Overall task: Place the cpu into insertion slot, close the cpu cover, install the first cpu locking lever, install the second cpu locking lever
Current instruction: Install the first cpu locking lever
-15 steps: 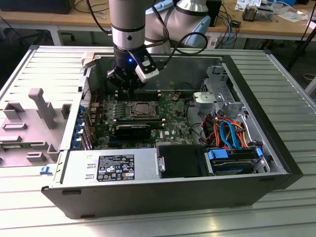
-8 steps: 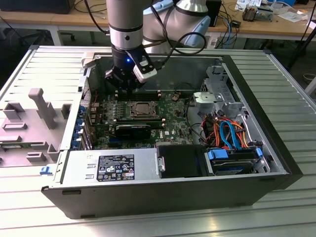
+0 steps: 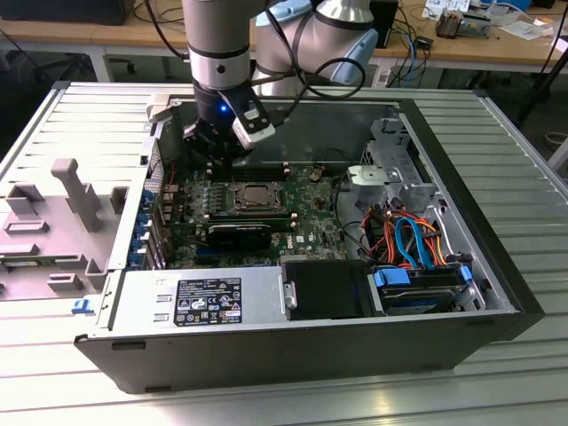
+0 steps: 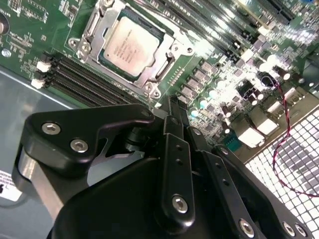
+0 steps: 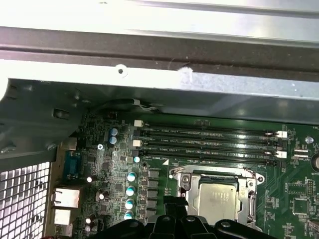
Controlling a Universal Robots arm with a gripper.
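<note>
A grey power supply [image 3: 200, 302] sits along the near edge of the open case [image 3: 497, 266]. Blue drive bays [image 3: 417, 288] lie beside it, under orange and blue cables [image 3: 413, 235].

The cpu [image 4: 130, 46] sits in the insertion slot [image 4: 87, 35] under the cpu cover [image 4: 165, 67], memory slots [image 4: 79, 79] just beside.

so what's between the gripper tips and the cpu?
In the second wrist view, bare green board and the cover's rim separate the gripper from the cpu.
</note>
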